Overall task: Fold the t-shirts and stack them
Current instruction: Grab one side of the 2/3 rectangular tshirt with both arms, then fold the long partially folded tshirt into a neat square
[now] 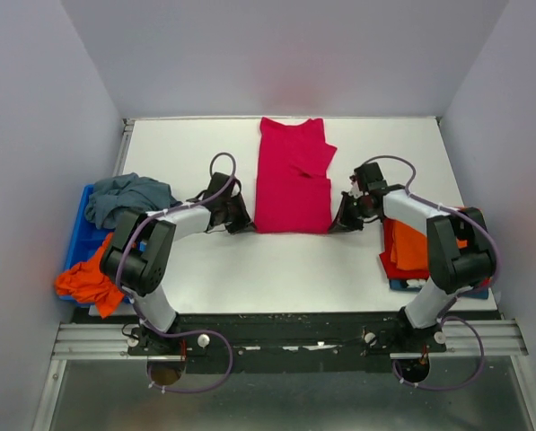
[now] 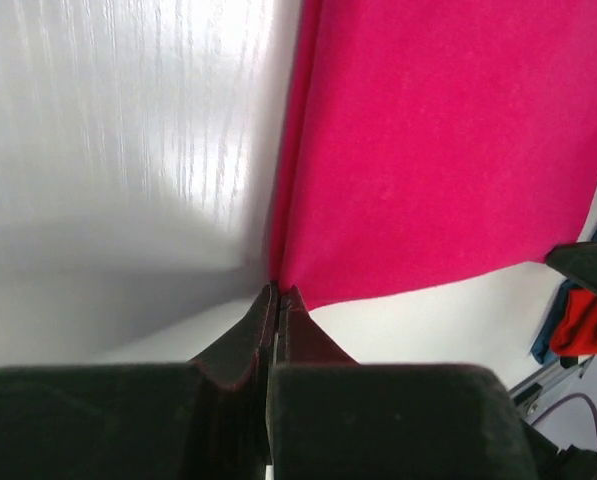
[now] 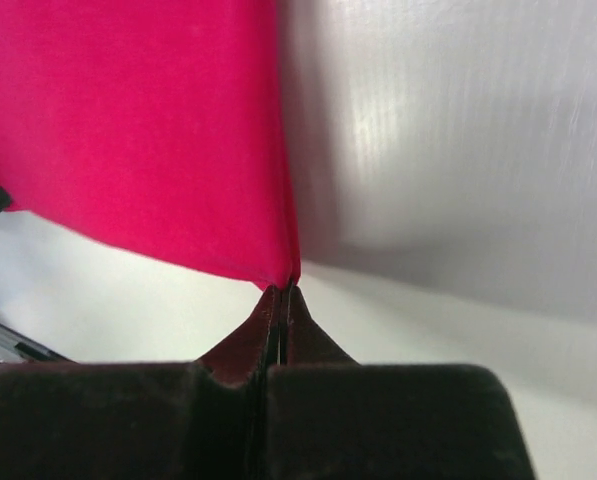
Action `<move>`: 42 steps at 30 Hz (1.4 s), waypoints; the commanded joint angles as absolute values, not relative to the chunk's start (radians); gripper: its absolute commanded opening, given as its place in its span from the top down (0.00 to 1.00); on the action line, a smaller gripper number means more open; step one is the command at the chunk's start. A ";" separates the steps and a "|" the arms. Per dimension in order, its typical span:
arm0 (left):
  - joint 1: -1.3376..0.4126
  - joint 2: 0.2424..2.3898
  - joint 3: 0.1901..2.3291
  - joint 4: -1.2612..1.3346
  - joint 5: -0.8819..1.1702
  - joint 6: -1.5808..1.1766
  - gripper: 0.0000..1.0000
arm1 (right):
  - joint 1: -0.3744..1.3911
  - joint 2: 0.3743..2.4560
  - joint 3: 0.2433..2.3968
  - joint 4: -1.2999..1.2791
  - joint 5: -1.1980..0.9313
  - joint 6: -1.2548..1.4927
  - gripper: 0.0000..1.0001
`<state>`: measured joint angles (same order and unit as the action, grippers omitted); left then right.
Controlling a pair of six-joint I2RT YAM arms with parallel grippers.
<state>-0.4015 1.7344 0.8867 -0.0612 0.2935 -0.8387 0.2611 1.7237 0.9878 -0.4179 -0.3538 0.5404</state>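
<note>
Nearest the arm bases and off to the left of the crimson-pink t-shirt (image 1: 290, 180), a loose orange t-shirt (image 1: 88, 280) spills over the near end of the blue tray (image 1: 81, 238). Off to that shirt's right, a folded orange t-shirt (image 1: 409, 247) sits on top of a red t-shirt (image 1: 391, 260) in a small stack.

Moving up to the crimson-pink t-shirt's near hem, and here's the action! The left gripper (image 1: 241, 215) is at the hem's left corner, jaws pressed together, pinching the fabric right at the tip; the left wrist view has the corner running straight into the closed fingertips (image 2: 278, 292). The right gripper (image 1: 344, 215) mirrors it at the hem's right corner, jaws together on the cloth (image 3: 286, 288).

Level with the hem, well to its left, a crumpled grey-blue t-shirt (image 1: 128, 197) is heaped on the tray's far end.

The crimson-pink t-shirt lies flat mid-table (image 1: 276, 278), folded into a long narrow strip, its neckline reaching the far edge.
</note>
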 commanded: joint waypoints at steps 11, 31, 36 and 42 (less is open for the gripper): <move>-0.498 1.254 0.789 -0.340 0.225 -0.828 1.00 | 0.267 1.229 0.888 -0.705 -0.336 0.462 0.99; -0.339 1.650 1.322 -0.239 0.182 -0.807 1.00 | 0.207 1.773 1.643 -0.795 -0.289 0.554 0.99; -0.296 1.834 1.523 -0.274 0.192 -0.779 1.00 | 0.181 1.960 1.865 -0.837 -0.282 0.566 0.99; -0.241 2.084 1.756 -0.269 0.274 -0.805 1.00 | 0.149 2.187 2.086 -0.861 -0.305 0.575 0.99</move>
